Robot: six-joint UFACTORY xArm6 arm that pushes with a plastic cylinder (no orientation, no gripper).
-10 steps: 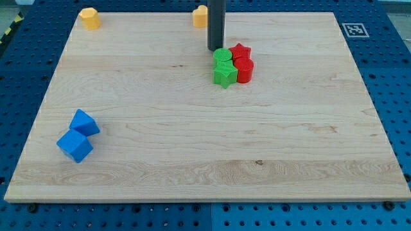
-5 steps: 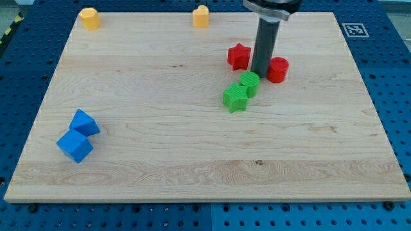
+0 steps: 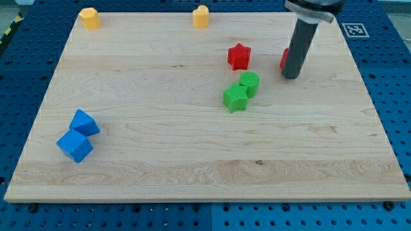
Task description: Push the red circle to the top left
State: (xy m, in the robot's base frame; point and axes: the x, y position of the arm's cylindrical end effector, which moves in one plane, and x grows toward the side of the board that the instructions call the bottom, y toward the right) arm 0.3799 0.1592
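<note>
The red circle (image 3: 283,59) is at the view's upper right and mostly hidden behind my rod; only a sliver of red shows at the rod's left edge. My tip (image 3: 290,76) rests on the board just in front of it, toward the view's bottom. A red star (image 3: 239,56) lies to the left of the rod. A green circle (image 3: 250,83) and a green star (image 3: 235,98) touch each other below the red star.
Two yellow blocks (image 3: 90,18) (image 3: 201,16) sit along the top edge of the wooden board (image 3: 192,160). Two blue blocks (image 3: 84,122) (image 3: 74,145) lie together at the lower left. A marker tag (image 3: 354,29) is off the board's top right corner.
My rod swept from the top middle down through the cluster and then right. The red and green blocks were split apart, and the red circle went to the right, now behind the rod.
</note>
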